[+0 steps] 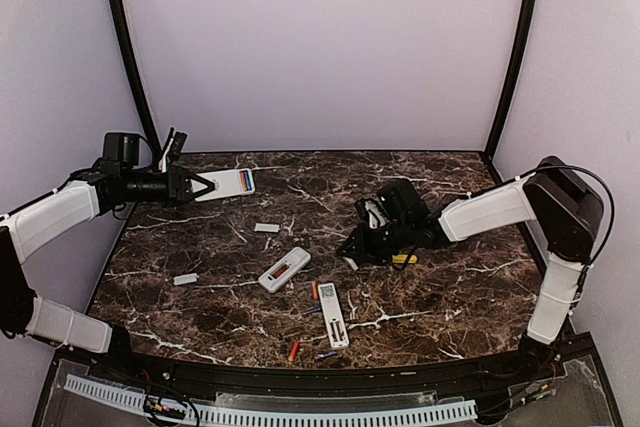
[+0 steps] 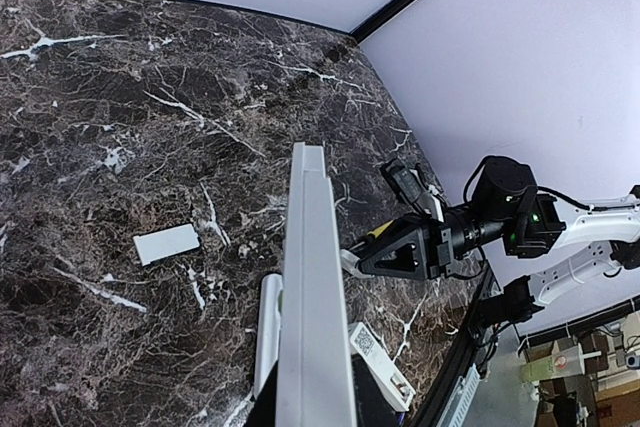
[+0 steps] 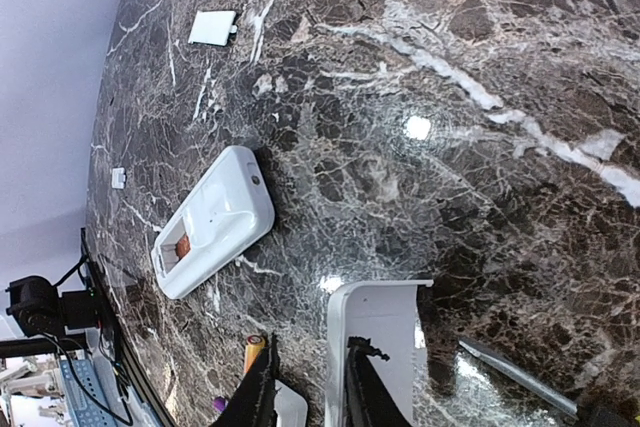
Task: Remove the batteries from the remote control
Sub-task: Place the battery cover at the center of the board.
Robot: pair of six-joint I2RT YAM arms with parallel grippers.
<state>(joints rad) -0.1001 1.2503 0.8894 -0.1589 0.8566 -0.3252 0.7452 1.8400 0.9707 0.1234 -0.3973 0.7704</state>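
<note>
Batteries (image 1: 293,351) partly unloaded: a few loose on the counter (image 1: 450,297), one orange cell (image 3: 183,245) left in an open white remote (image 3: 215,222), another remote control (image 1: 228,184), cells aboard, clamped in jaws of left gripper (image 1: 200,187), right gripper (image 1: 358,247) jaws slightly open.

High rear overview, close low wrist views

I see the left gripper (image 1: 208,187) stretched out to the far left, wrist level, clamped on one end of a remote (image 1: 232,183). The right gripper (image 1: 355,249) reaches inward, angled down low over the surface (image 1: 450,287); its jaws are slightly open.
</note>
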